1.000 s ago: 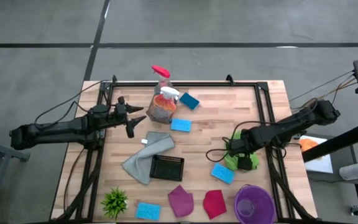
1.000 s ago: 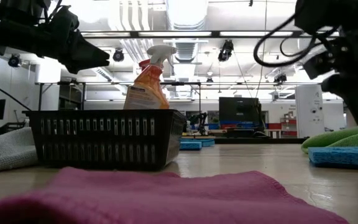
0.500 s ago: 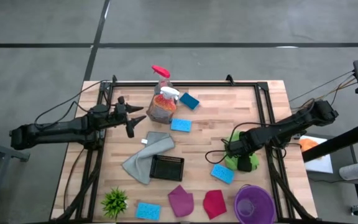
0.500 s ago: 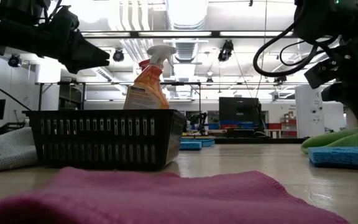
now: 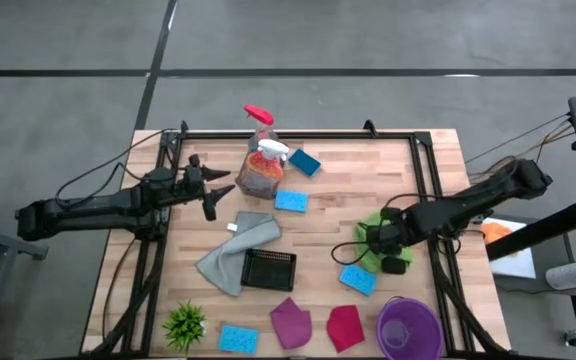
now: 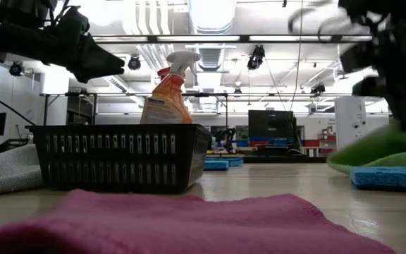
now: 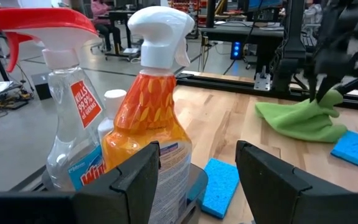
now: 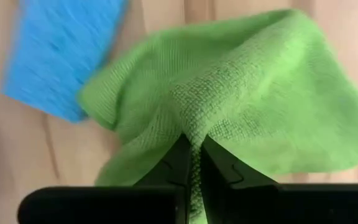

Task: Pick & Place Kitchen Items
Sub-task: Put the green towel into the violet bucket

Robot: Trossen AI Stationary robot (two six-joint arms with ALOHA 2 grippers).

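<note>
On the table's right side our right gripper pinches the green cloth, jaws closed; every other item still awaits sorting

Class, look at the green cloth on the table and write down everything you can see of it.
The green cloth is a bright lime, woven, towel-like fabric. It lies bunched on the right side of the wooden table, beside a blue sponge. The right pincer is shut on a fold of it, and the fabric rises to a pleated peak between the fingers. In the left wrist view it hangs tent-like from the pinch, its edges spread on the wood. Only the right pincer and the table can be seen touching it.
</note>
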